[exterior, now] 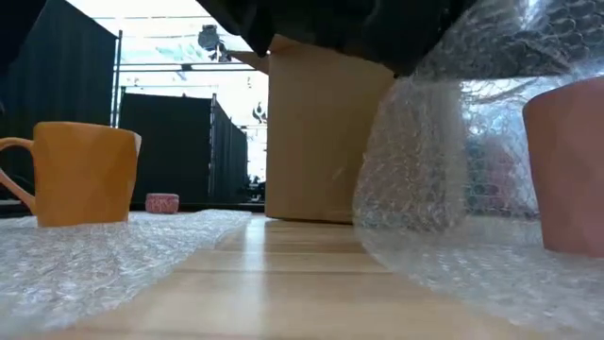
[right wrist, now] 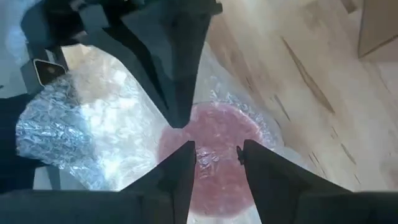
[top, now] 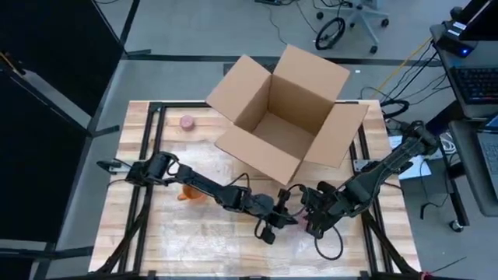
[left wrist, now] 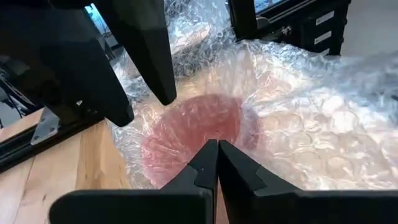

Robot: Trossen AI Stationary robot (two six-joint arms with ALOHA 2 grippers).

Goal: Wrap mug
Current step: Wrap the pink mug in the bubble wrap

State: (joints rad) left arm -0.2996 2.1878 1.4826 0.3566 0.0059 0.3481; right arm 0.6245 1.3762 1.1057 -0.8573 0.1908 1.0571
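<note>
left claw [left wrist: 217,163]: fingers together, pinching bubble wrap [left wrist: 298,130] at the pink mug [left wrist: 199,134] | right claw [right wrist: 217,155]: fingers slightly apart over the mug rim | mug: upright on table [top: 156,233], wrap around it, between both claws

- A robotics lab or test workshop, not a home: the wooden table [top: 156,225] sits in a black metal frame [top: 148,124] on which two dark robot arms are mounted.
- Beyond the table's far edge, away from the arms, lies a bare grey floor with loose cables [top: 327,31] and the base of a rolling office chair [top: 366,15].
- Out past the right arm's side stands a desk with a keyboard [top: 475,82] and lit electronics.
- Black curtain panels [top: 47,101] screen off the left arm's side; the low view shows more dark partitions [exterior: 170,142] under bright overhead lighting.
- An open cardboard box [top: 284,113] stands on the table behind both grippers.
</note>
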